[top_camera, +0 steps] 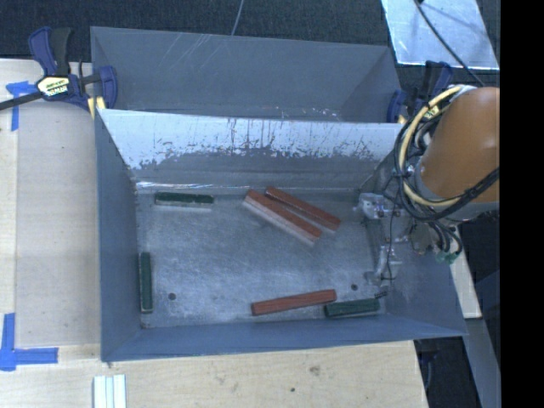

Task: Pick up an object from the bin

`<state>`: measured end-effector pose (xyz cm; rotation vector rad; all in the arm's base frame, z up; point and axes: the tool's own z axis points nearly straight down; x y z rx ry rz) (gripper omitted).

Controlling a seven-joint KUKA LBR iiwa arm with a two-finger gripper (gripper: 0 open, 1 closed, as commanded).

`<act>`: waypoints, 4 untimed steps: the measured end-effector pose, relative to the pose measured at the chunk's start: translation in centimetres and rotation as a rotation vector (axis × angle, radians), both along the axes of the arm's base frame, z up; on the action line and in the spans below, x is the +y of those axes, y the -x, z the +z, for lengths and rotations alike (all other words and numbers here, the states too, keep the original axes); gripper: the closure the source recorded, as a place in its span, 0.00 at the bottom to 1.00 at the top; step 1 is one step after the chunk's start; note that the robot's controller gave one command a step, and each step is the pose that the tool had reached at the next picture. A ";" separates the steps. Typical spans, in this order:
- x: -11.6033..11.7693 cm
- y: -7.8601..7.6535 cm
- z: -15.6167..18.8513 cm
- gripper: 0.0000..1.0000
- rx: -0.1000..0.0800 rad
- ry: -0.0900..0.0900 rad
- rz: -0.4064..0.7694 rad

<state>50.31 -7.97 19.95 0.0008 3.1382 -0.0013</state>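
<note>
Where the bin (255, 340) floor meets its front wall, a short dark green bar (351, 308) lies near the jaws.
It runs left to right, just past a red-brown bar (293, 303); the jaws hang at its right end, and how open they are I cannot tell.

You look down on a dark, carpet-like floor (212, 7) running across the top of the scene, behind the grey bin (115, 228), with a thin pale cable (244, 2) trailing over it. A pale, wood-toned tabletop (51, 228) flanks the bin on your left and along the near edge. At upper right, a bright silvery sheet (438, 24) catches the light, crossed by dark cables (422, 11)
</note>
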 end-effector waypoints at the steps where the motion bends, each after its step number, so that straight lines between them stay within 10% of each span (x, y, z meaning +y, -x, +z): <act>1: 0.6 0.3 -3.3 0.00 -0.006 0.001 0.061; 2: 0.9 -0.4 -10.0 0.00 -0.004 0.001 0.116; 4: 3.6 0.3 -13.0 0.00 0.002 0.001 -0.102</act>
